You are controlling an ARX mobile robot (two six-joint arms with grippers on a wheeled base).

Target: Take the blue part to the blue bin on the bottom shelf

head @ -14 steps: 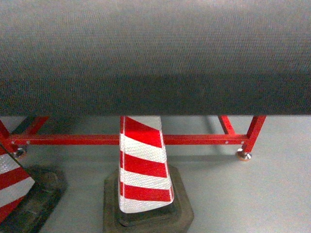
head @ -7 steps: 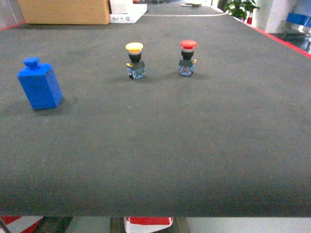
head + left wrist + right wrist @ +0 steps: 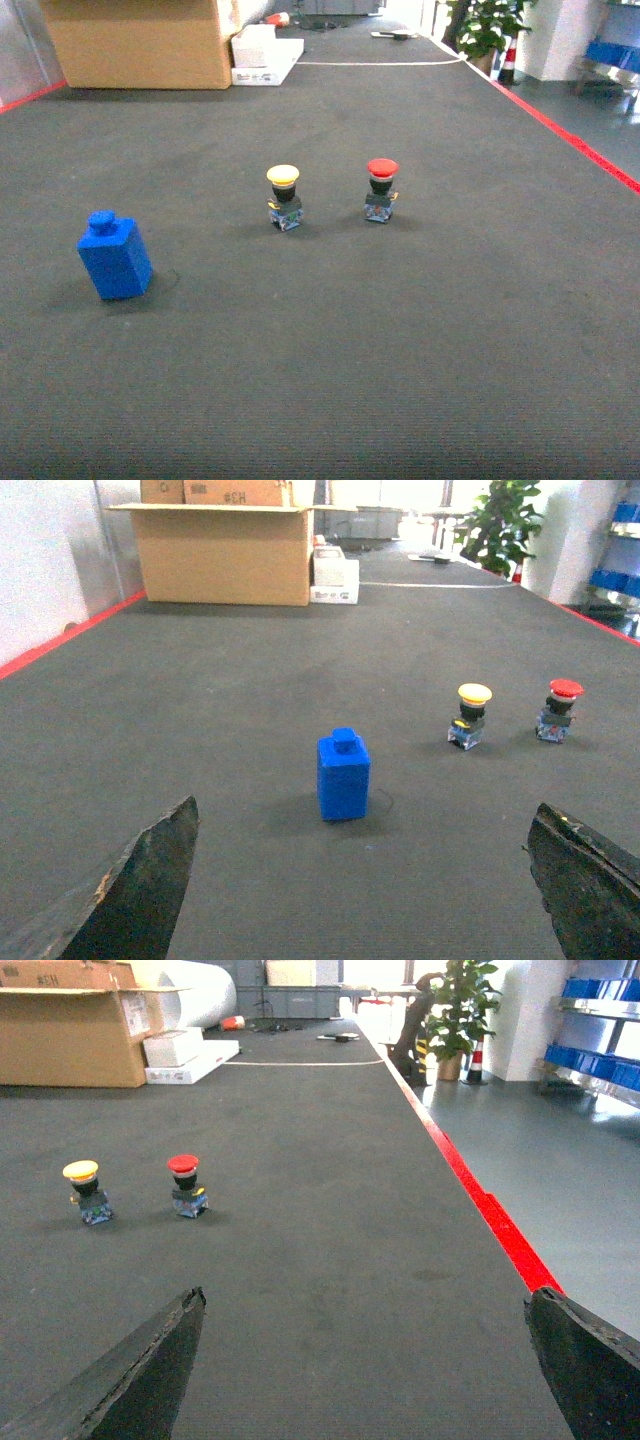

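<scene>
The blue part [image 3: 115, 258] is a small blue block with a knob on top, standing upright on the dark felt table [image 3: 400, 350] at the left. In the left wrist view the blue part [image 3: 343, 774] stands straight ahead, a good way beyond my left gripper [image 3: 365, 810], which is open and holds nothing. My right gripper [image 3: 367, 1293] is also open over bare felt near the table's red right edge [image 3: 480, 1200]. Neither gripper shows in the head view. The bottom shelf is out of view, and I cannot pick out the blue bin.
A yellow push-button [image 3: 284, 196] and a red push-button [image 3: 381, 188] stand mid-table. A cardboard box [image 3: 140, 45] and white boxes [image 3: 262, 55] sit at the far end. A rack with blue crates [image 3: 595, 1060] and a potted plant [image 3: 455, 1015] stand off to the right.
The head view has swung up from the cones and red frame under the table to the table top. The blue part and buttons now sit lower in the view.
</scene>
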